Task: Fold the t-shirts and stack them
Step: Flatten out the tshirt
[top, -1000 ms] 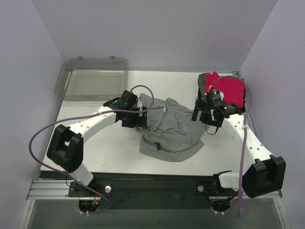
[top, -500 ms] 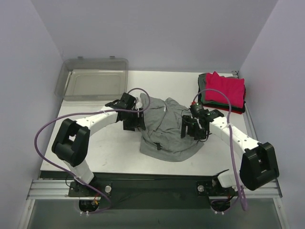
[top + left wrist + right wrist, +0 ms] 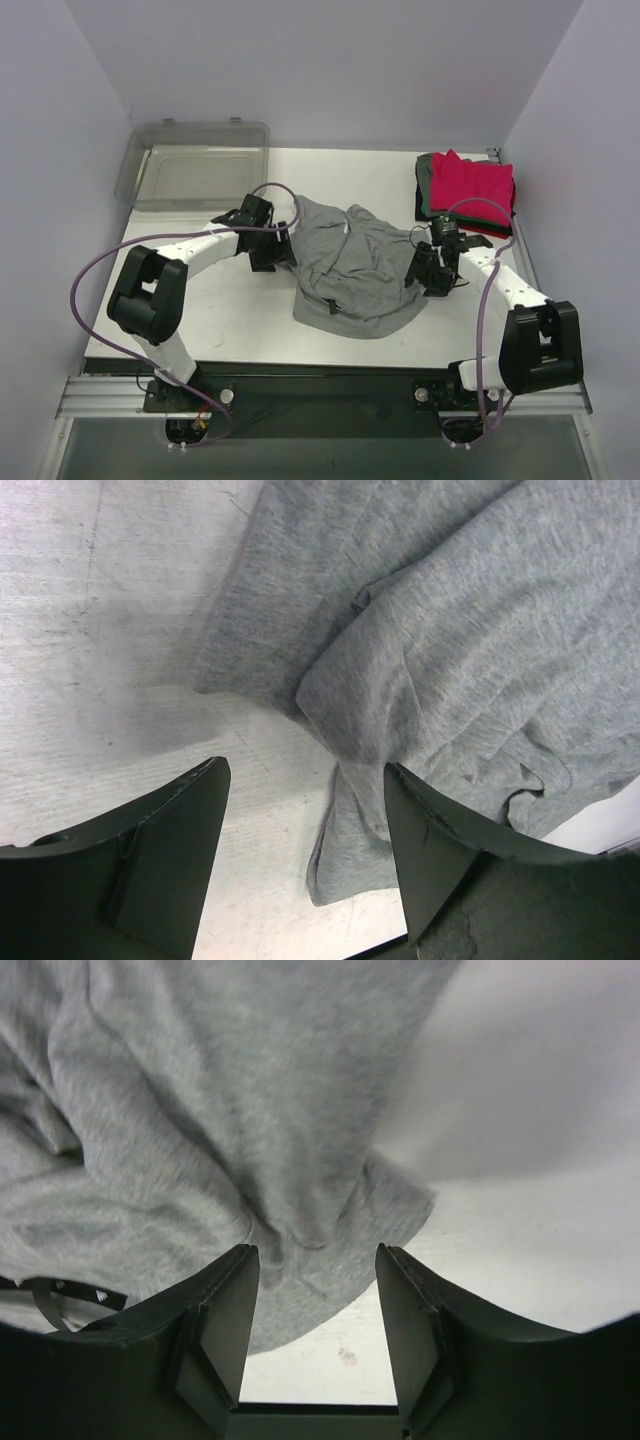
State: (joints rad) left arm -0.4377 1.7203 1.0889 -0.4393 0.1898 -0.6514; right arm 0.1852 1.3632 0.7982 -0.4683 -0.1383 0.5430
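- Right hand [image 3: 428, 278] now sits further right, at the edge of the grey t-shirt [image 3: 355, 270]; parted astride a fold, nothing pinched.
- Left hand [image 3: 278, 256] released, straddling opposite edge; shirt crumpled mid-desk [image 3: 230, 310], presumably for spreading.

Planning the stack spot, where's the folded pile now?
In the top view, the folded pile sits at the table's far right corner, beyond the right gripper and grey tee.

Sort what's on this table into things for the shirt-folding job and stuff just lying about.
For the job:
- grey t-shirt, crumpled in the middle of the table
- stack of folded t-shirts, pink-red one on top, at the far right corner

Just lying about:
- clear plastic bin, at the far left corner
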